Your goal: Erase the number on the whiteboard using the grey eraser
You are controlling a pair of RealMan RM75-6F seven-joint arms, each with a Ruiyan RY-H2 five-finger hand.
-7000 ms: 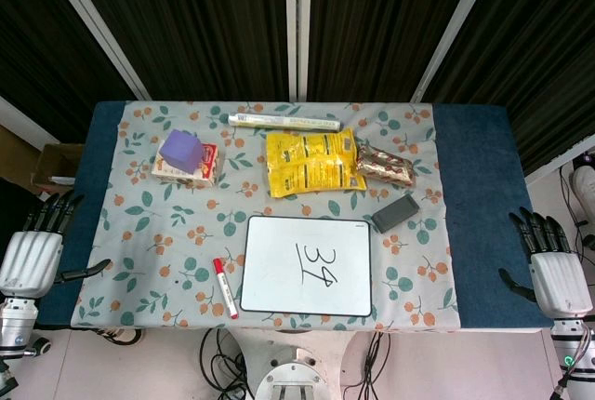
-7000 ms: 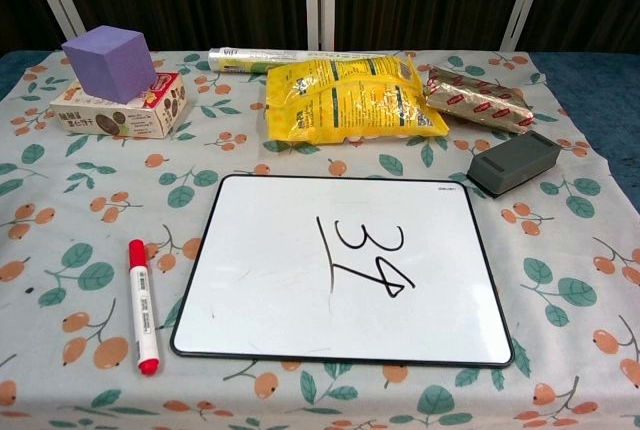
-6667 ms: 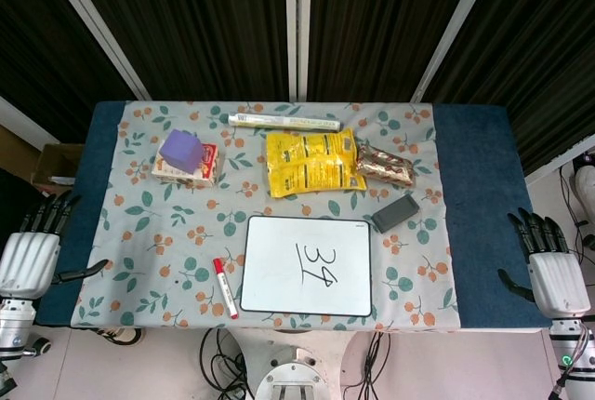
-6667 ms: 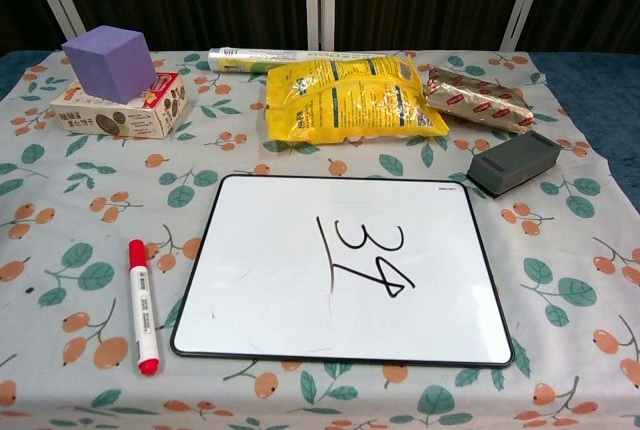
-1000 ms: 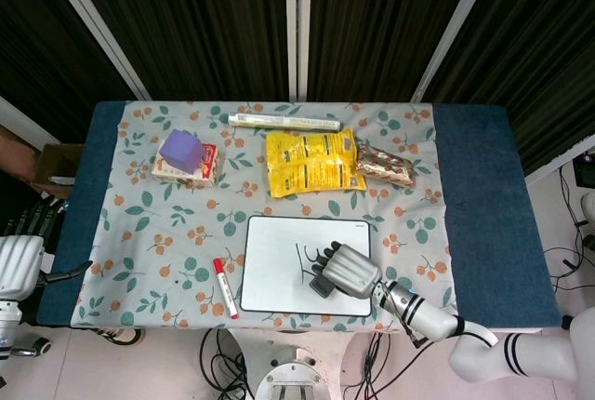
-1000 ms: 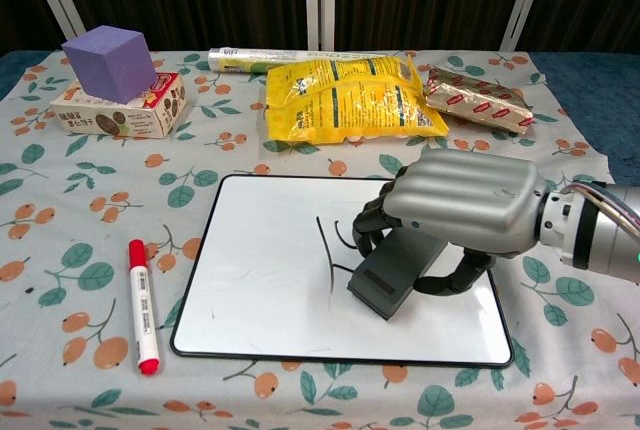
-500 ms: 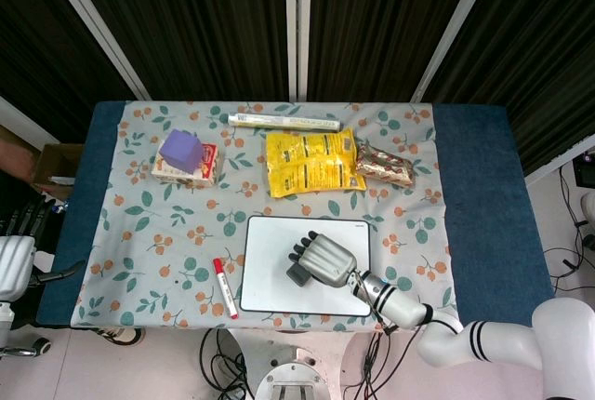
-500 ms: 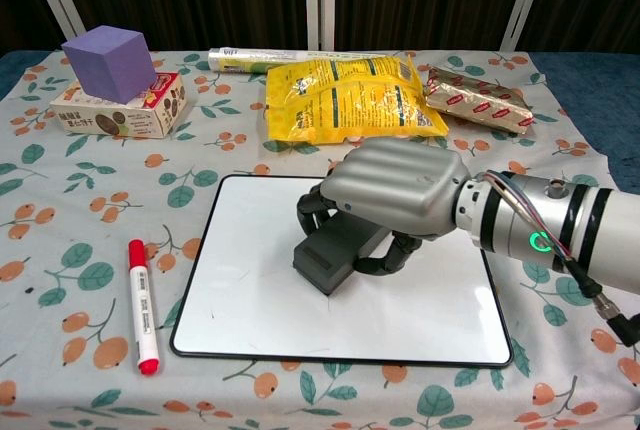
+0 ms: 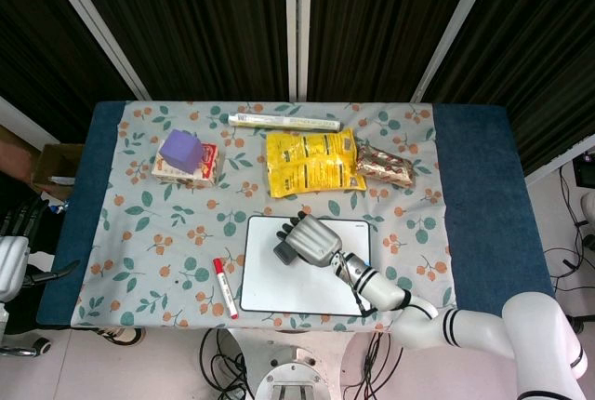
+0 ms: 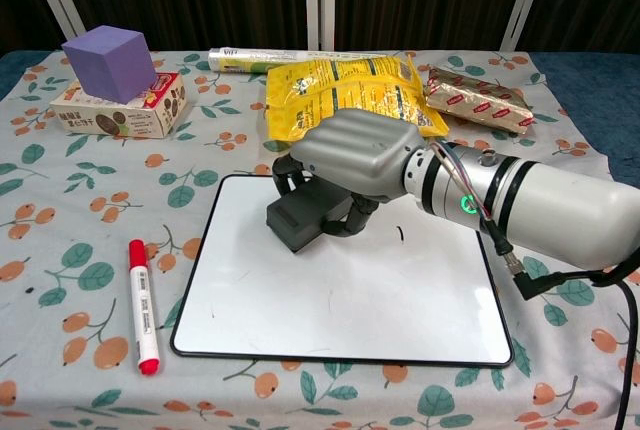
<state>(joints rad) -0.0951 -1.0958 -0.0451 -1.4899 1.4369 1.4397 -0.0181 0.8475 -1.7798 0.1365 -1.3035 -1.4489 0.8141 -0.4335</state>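
In the head view, a worktop [image 9: 479, 195] covered by a floral cloth [image 9: 139, 233] is backed by dark panels; one left hand [image 9: 14, 256] is seen, its hold not discernible.

In the chest view, one grey eraser [image 10: 298, 220] is gripped by the right hand [image 10: 355, 165] on the single whiteboard [image 10: 300, 320], where a small mark [image 10: 400, 235] is left; one red marker [image 10: 143, 305] is laid beside.

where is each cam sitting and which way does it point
Head view: high above the near table edge, looking steeply down on the whole table; shows the right hand, its forearm, and the left hand at the left edge.
Chest view: low at the near edge, looking forward across the cloth; shows only the right hand and forearm.
Both share the whiteboard, grey eraser and red marker.
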